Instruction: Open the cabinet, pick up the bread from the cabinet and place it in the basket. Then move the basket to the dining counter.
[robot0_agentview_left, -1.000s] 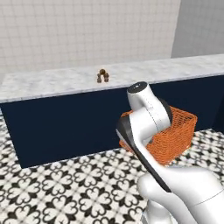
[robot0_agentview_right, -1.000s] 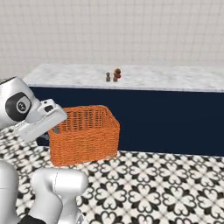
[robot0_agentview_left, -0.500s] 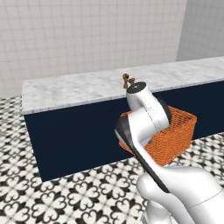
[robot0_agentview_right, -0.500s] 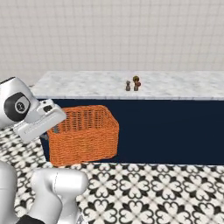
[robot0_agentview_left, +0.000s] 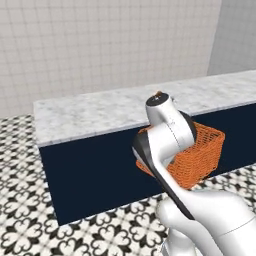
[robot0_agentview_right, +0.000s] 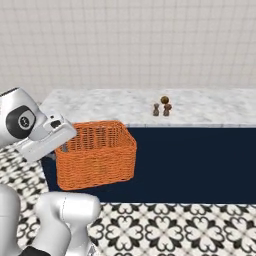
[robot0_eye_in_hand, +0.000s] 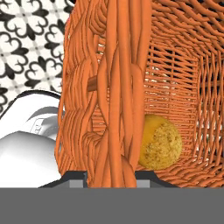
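Marble tops the dining counter (robot0_agentview_right: 210, 107), and the orange basket (robot0_agentview_right: 97, 160) hangs level in front of its navy base, long axis running along it, open side up. The gripper (robot0_eye_in_hand: 114, 177) is clamped on the basket's rim. The bread (robot0_eye_in_hand: 159, 142) sits loose inside; a tilt or a bump against the counter edge could spill it.

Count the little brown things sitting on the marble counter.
4: a small cluster on the counter, a round ball at the back, with two small figures side by side before it, and a reddish-brown round thing partly behind the right one. More could hide behind them.
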